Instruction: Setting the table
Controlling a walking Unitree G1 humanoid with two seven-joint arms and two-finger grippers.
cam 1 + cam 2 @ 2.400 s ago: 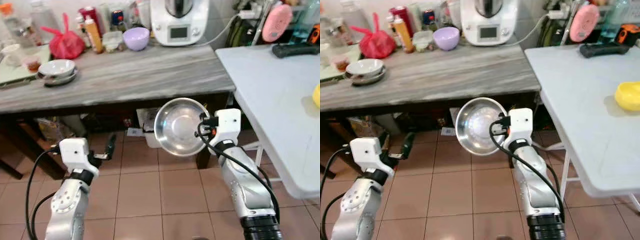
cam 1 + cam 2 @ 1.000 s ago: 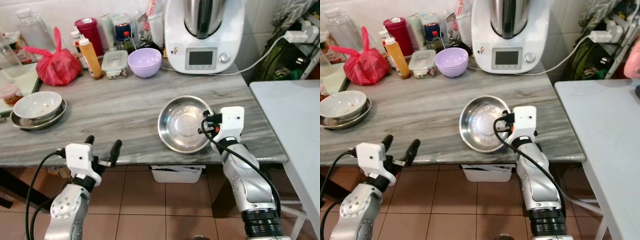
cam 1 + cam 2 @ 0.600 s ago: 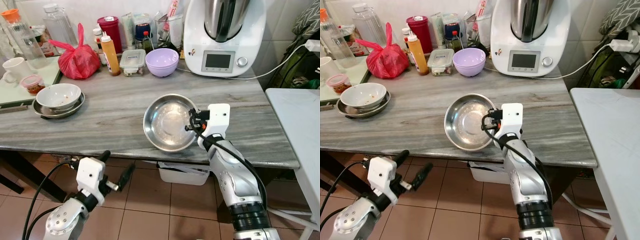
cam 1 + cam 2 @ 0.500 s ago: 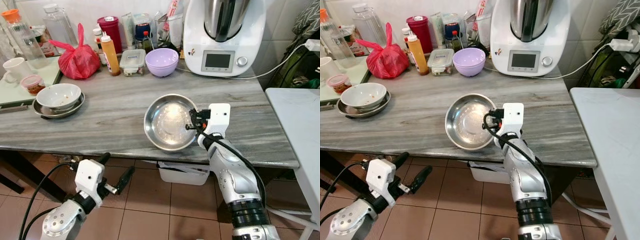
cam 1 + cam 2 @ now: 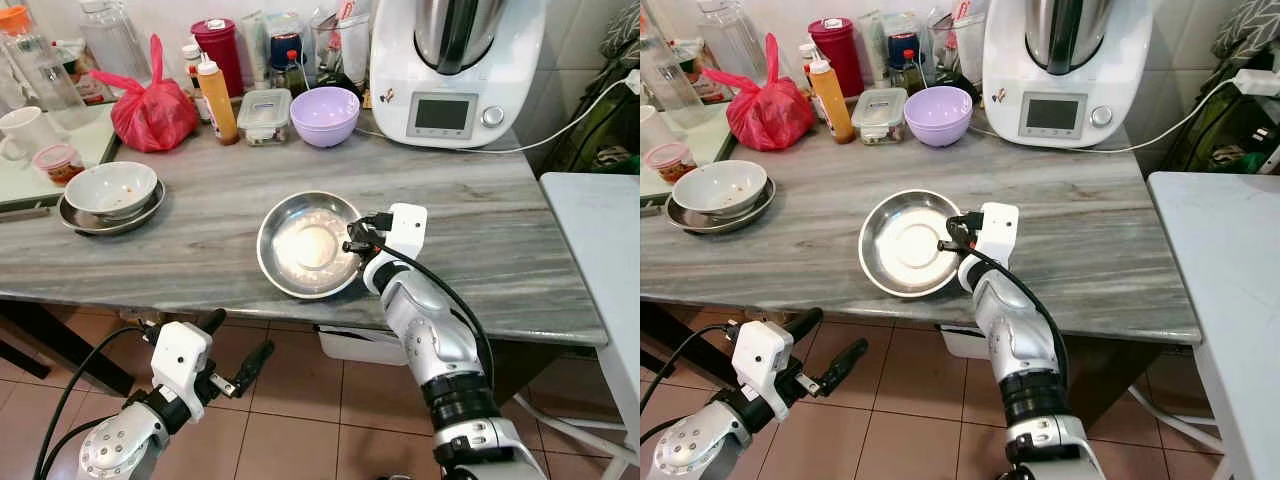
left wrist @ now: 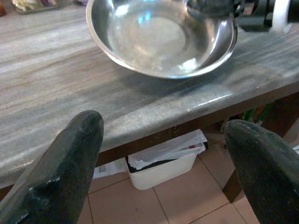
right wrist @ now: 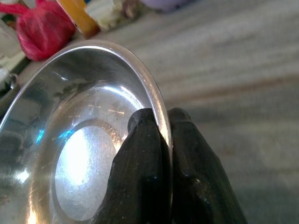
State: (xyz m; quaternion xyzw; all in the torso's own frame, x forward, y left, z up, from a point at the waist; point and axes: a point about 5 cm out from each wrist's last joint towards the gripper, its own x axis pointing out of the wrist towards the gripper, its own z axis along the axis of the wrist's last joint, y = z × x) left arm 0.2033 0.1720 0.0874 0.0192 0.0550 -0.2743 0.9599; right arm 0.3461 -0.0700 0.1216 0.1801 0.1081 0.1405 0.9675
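A shiny steel bowl [image 5: 305, 245] sits low over the grey marble counter [image 5: 200, 215], near its front edge. My right gripper [image 5: 352, 243] is shut on the bowl's right rim; in the right wrist view the two black fingers [image 7: 145, 163] pinch the rim [image 7: 156, 100] between them. My left gripper [image 5: 238, 350] is open, in front of the counter's front edge over the tiled floor. The left wrist view looks between its spread fingers [image 6: 70, 158] at the steel bowl [image 6: 159, 35] and the counter edge.
A white bowl on a steel plate [image 5: 110, 192] rests at the counter's left. Along the back stand a red bag [image 5: 152, 108], bottles, a lidded box, a purple bowl [image 5: 329, 110] and a white kitchen machine [image 5: 450, 55]. A pale table [image 5: 610, 240] stands at right.
The view has shifted a little. My right gripper has carried the steel bowl leftward and lower over the counter. The left gripper stays open in front of the counter edge.
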